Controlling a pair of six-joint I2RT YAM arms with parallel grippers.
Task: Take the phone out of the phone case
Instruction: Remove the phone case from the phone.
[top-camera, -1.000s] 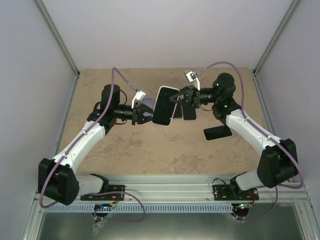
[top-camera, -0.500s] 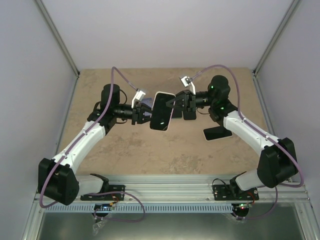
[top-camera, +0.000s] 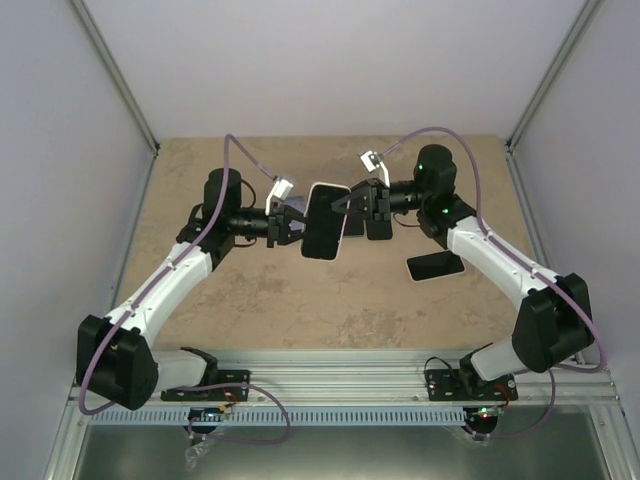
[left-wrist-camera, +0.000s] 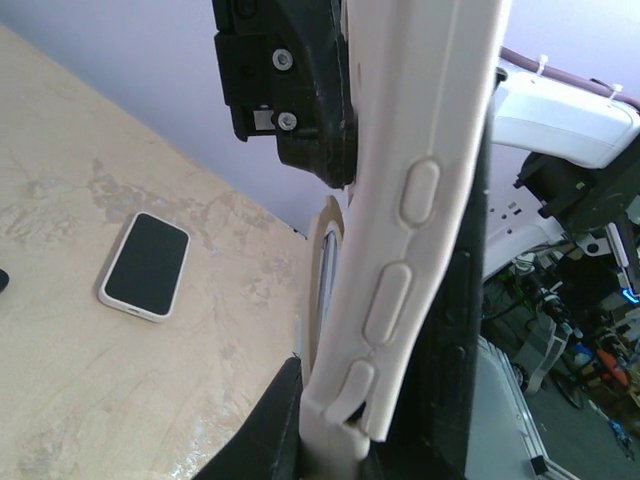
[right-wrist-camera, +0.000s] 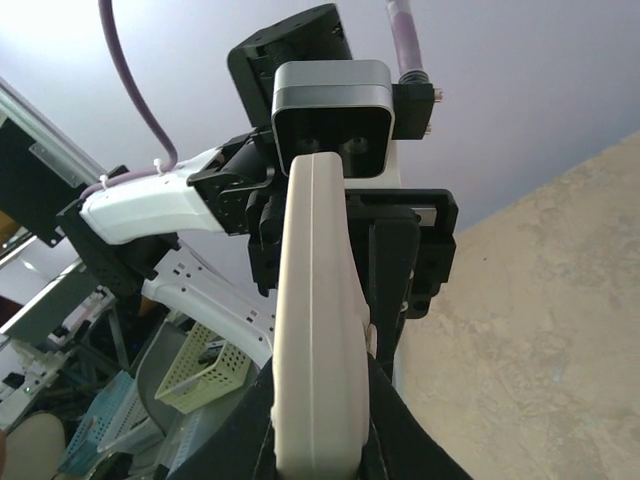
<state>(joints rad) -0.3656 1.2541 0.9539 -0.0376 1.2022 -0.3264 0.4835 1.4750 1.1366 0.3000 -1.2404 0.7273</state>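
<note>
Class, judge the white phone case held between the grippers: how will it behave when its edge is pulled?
The white phone case probably flexes rather than snaps: its moulded button bumps suggest soft material. Its smooth edge may slip in the left gripper. Held mid-air with the right gripper, it could fall.

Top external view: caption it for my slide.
Left gripper and right gripper clamp the cased phone aloft; a second phone lies on the table.
</note>
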